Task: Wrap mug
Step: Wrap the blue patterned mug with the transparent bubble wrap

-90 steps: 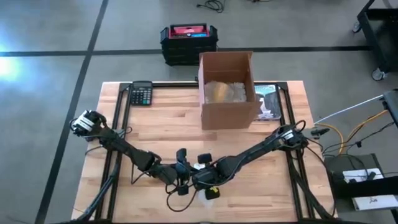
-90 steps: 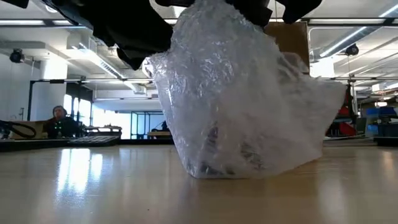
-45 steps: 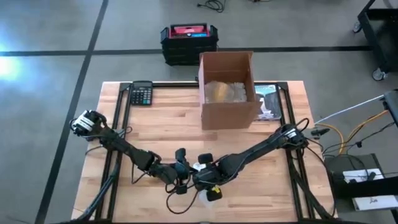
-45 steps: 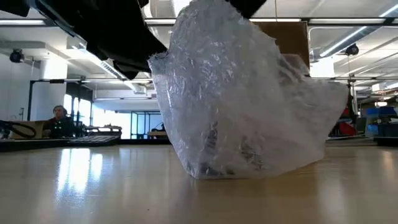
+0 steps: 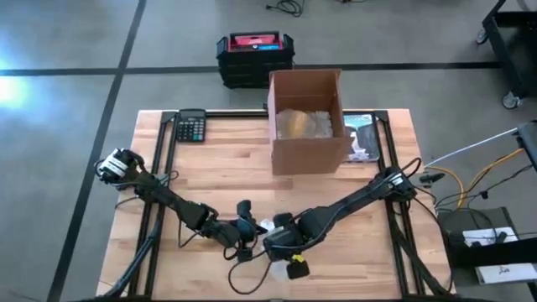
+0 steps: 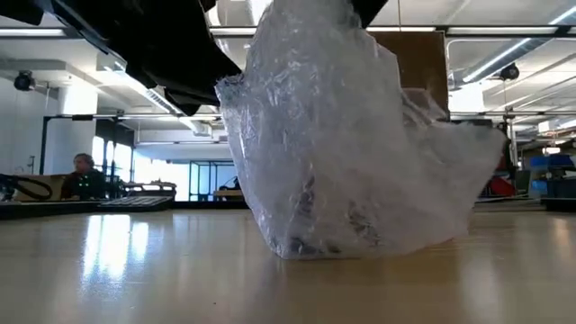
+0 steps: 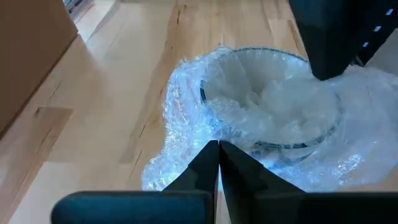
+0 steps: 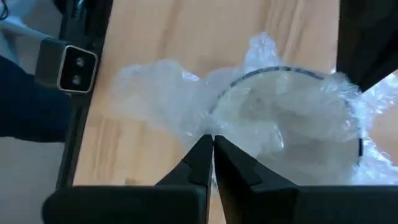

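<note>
The mug (image 7: 273, 106) stands upright on the wooden worktop (image 5: 218, 168), near its 6 o'clock edge. Bubble wrap (image 6: 351, 144) is bunched up all around it and tucked into its open top. The left gripper (image 7: 217, 149) sits at the mug's 9 o'clock side with its jaws pressed shut on an edge of the wrap. The right gripper (image 8: 212, 142) is just over the mug, jaws shut but empty. A cardboard box (image 5: 306, 122) sits at 12 o'clock, with a calculator (image 5: 191, 127) at 11 o'clock.
</note>
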`<state>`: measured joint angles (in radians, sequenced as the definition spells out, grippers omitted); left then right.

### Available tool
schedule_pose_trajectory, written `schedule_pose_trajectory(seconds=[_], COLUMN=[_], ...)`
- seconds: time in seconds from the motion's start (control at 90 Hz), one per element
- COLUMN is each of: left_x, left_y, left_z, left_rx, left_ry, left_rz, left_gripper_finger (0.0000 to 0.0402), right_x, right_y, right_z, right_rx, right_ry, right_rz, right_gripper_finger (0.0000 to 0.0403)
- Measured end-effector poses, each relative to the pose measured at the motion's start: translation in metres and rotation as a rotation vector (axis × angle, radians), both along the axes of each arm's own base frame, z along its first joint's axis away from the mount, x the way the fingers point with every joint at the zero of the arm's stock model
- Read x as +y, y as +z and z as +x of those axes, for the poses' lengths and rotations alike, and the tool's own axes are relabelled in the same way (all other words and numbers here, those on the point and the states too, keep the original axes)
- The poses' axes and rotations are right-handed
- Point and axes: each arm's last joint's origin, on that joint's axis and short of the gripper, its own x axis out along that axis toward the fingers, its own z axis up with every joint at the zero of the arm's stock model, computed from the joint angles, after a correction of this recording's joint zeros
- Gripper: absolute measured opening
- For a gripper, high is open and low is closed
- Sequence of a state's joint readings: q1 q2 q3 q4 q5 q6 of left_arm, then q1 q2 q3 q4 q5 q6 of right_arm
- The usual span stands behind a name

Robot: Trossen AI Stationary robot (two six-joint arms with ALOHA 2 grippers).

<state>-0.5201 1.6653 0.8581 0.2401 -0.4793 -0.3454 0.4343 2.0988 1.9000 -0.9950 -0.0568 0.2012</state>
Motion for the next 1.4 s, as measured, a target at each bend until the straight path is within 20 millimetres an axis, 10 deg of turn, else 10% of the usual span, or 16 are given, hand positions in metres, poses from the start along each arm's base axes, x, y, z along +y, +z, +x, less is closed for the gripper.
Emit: schedule_pose_trajectory(seconds=[0.456, 0.667, 1.067, 1.4], left_x=[-0.001, -0.001, -0.002, -0.002], left_y=[0.001, 0.001, 0.001, 0.001], left_z=[0.001, 0.001, 0.001, 0.001], left_rx=[-0.004, 0.003, 0.004, 0.006], left_ry=[-0.009, -0.04, -0.059, -0.055], left_rz=[-0.003, 0.0, -0.004, -0.004], left_gripper_finger=[0.0, 0.0, 0.0, 0.0], right_x=[-0.016, -0.018, -0.016, -0.016], right_y=[-0.067, -0.06, 0.022, -0.019], right_z=[0.022, 0.022, 0.004, 0.016], right_rx=[0.088, 0.081, 0.004, -0.037], right_ry=[0.045, 0.055, 0.064, 0.049], right_rz=[-0.116, -0.117, -0.095, -0.202], right_gripper_finger=[0.0002, 0.0002, 0.0002, 0.0002])
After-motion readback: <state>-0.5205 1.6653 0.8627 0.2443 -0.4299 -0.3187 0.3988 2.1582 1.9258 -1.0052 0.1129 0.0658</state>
